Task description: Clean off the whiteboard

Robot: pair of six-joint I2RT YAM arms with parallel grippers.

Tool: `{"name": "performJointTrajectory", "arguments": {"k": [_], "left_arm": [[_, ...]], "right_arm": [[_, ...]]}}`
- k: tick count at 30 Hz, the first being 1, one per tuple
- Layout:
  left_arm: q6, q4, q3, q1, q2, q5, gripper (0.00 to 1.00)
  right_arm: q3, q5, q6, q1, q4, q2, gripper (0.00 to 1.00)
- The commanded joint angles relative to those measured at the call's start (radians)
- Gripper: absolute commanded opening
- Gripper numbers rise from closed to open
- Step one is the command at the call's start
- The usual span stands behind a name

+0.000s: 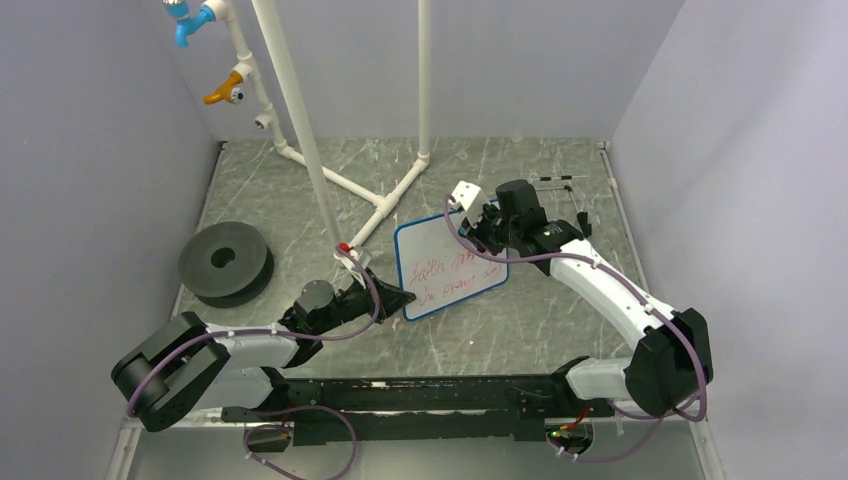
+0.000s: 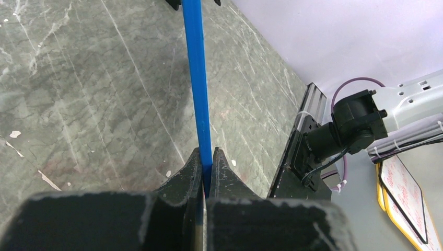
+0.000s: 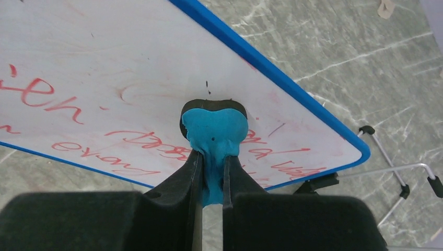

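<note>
The whiteboard (image 1: 450, 268) is held up tilted above the middle of the table, white with a thin blue rim and red handwritten lines across its lower half. My left gripper (image 1: 396, 297) is shut on the board's left edge; in the left wrist view the blue rim (image 2: 201, 94) runs straight out from between the closed left gripper (image 2: 208, 167). My right gripper (image 1: 478, 230) hovers over the board's upper right corner, shut on a blue eraser (image 3: 214, 130). The eraser's black pad seems to rest on the board (image 3: 104, 63) just above the red writing.
A black ring-shaped weight (image 1: 225, 262) sits at the left. A white pipe frame (image 1: 385, 205) with blue and orange taps stands behind the board. A thin wire easel stand (image 1: 560, 182) lies at the back right, and also shows beyond the board's corner (image 3: 397, 175). Grey walls enclose three sides.
</note>
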Motion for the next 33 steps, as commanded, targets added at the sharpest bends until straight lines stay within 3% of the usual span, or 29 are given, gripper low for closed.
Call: {"name": "performJointTrajectory", "arguments": {"k": [1,6,12,20,26,29,33], "left_arm": [[0.05,0.084,0.019,-0.015,-0.031,0.106,0.0],[0.054,0.076,0.018,-0.015,-0.035,0.103,0.0],[0.05,0.085,0.028,-0.016,-0.012,0.114,0.0],[0.033,0.124,0.027,-0.016,0.014,0.13,0.0],[0.047,0.099,0.018,-0.016,-0.019,0.126,0.0],[0.051,0.09,0.013,-0.015,-0.032,0.123,0.0],[0.056,0.083,0.007,-0.015,-0.038,0.111,0.0]], "right_arm": [[-0.063,0.053,-0.047,-0.011,0.045,-0.033,0.0],[-0.105,-0.088,-0.114,0.039,-0.022,-0.057,0.0],[0.012,-0.201,-0.108,0.077,-0.089,-0.011,0.0],[0.143,0.025,0.026,0.025,0.014,0.054,0.0],[0.084,0.125,0.019,-0.029,0.048,0.043,0.0],[0.034,0.121,-0.008,-0.029,0.035,0.034,0.0],[-0.041,-0.01,-0.072,-0.005,-0.006,0.001,0.0]]}}
